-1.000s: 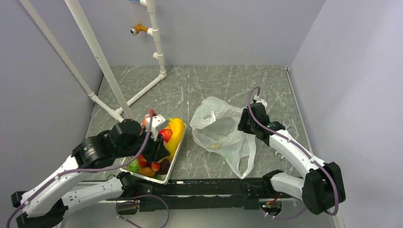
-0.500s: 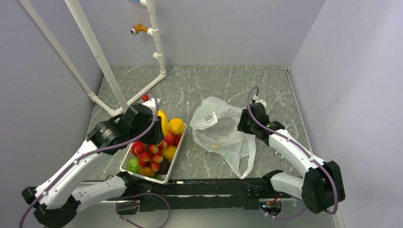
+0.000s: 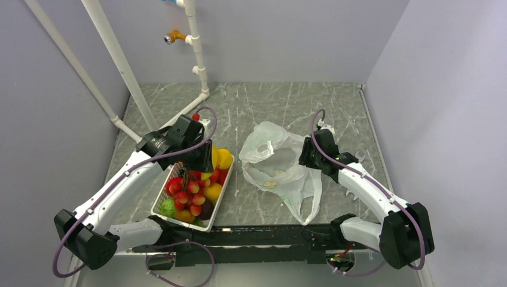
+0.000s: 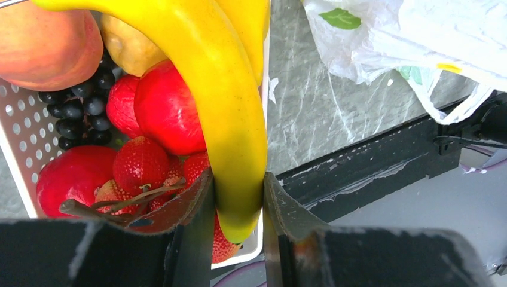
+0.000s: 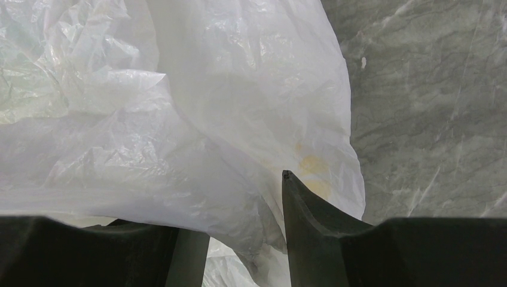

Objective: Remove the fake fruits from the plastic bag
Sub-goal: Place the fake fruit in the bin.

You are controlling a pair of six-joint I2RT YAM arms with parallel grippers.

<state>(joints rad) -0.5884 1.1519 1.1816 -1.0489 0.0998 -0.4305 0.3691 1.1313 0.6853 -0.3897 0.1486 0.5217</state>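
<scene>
Banana sits squeezed in the left gripper, arm bent over the basket. Right gripper reaches left into the bag; it's part open.

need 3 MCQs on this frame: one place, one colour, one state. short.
1. Where does the plastic bag lie?
A) on the table, right of the basket in the top view
B) inside the basket
C) on the floor

2. Basket colour?
A) blue
B) white
C) black

3. Left end effector?
A) open, empty
B) out of view
C) shut on the banana

Answers:
1 A, the bag spreads on the grey tabletop beside the basket.
2 B, its perforated wall is white.
3 C, both fingers press the banana's sides in the left wrist view.
</scene>
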